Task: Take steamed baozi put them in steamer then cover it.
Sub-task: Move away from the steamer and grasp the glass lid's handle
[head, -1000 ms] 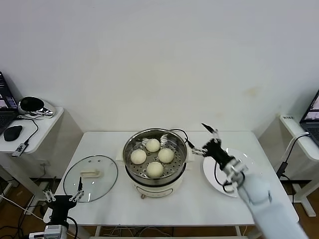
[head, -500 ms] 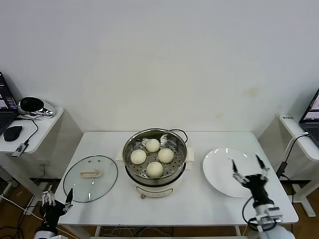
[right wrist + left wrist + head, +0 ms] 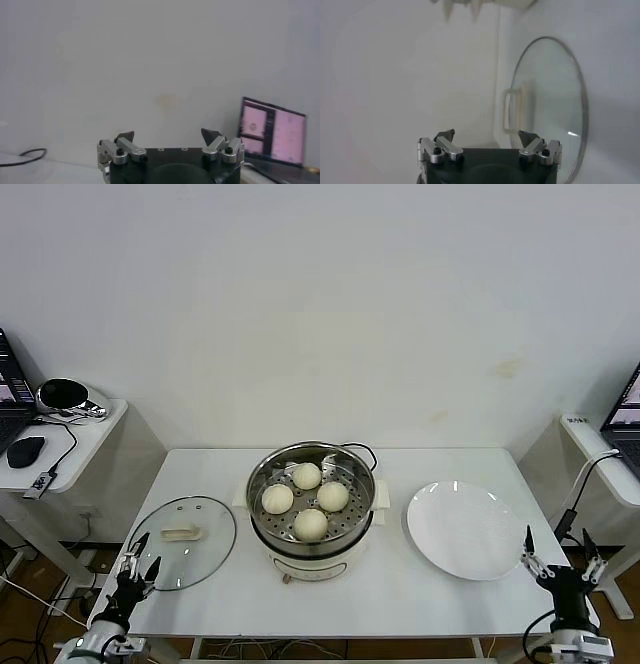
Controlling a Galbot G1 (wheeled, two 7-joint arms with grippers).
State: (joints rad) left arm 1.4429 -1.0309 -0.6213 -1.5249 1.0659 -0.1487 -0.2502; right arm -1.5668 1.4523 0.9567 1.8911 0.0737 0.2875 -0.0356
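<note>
All four baozi [image 3: 305,499] sit in the steamer [image 3: 311,502]; the cover [image 3: 182,542] lies left on the worktop [image 3: 400,584]. Left gripper [image 3: 131,561] and right gripper [image 3: 561,556] are spread wide, empty. Risk: the smooth glass cover slipping from an off-centre handle grasp.

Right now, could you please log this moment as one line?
baozi: four in steamer | lid: on table | left gripper, right gripper: open, empty

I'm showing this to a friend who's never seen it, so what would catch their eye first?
Probably the shiny steamer at the middle of the white table, uncovered, with four steamed baozi on its perforated tray. Next, the glass cover lying flat to its left and the bare white plate to its right. Both grippers, left and right, sit open at the near corners.
</note>
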